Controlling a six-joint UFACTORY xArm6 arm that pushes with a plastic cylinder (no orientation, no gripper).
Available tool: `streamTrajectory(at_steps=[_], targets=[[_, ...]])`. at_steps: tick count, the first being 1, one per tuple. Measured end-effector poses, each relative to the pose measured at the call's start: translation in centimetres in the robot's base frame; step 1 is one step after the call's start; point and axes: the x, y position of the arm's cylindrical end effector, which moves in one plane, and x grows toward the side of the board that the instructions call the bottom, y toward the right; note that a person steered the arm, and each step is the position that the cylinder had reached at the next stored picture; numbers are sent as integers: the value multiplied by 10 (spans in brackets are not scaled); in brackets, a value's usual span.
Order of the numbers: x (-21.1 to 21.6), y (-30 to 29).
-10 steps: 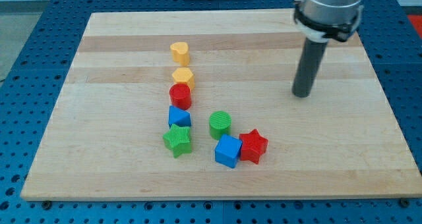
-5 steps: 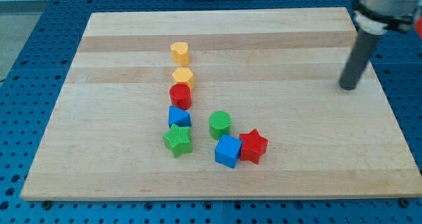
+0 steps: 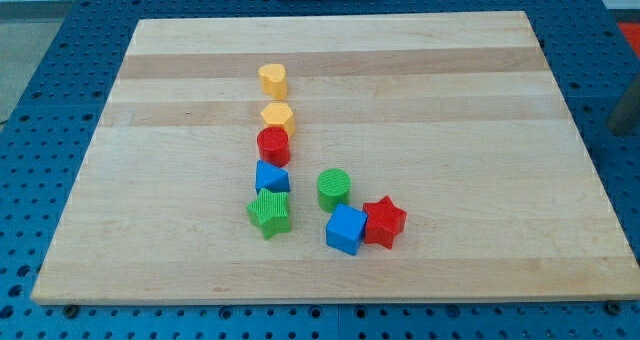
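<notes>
– Off the view's right edge of the tabletop, is that my tip?

– Only a dark blurred sliver (image 3: 626, 110) shows there, beyond the wooden board (image 3: 450, 70) and over the blue perforated base (image 3: 35, 90). I cannot tell whether it is the rod, and its lower end cannot be made out. The end effector has no jaws to spread or pinch, and it touches no block.

– Which way do the blocks lie from that sliver?

– All toward the view's left, well apart from it, with bare wood between. The red star (image 3: 384, 222) and the blue cube (image 3: 346, 228) are nearest, touching each other near the view's bottom, the cube on the star's left. The green cylinder (image 3: 334, 189) stands just above the cube.

– And the rest?

– They form a column whose long axis runs from the view's top to its bottom, left of the board's middle. From the top: a yellow heart-like block (image 3: 272, 79), then after a small gap a yellow hexagon (image 3: 277, 116), a red cylinder (image 3: 273, 145) touching it, a blue block (image 3: 272, 176) whose shape I cannot settle, and a green star (image 3: 270, 211) against that one's lower side.

– What about the surface and the room?

– It is pale planked wood, flat and level. The board's right half carries nothing but the red star, most of the blue cube and part of the green cylinder.
</notes>
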Motion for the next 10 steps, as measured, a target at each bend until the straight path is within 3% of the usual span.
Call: streamTrajectory(at_steps=[2,3,4,8,10], targets=[[143,-170],[155,-255],[148,-296],[43,-292],[74,-207]])
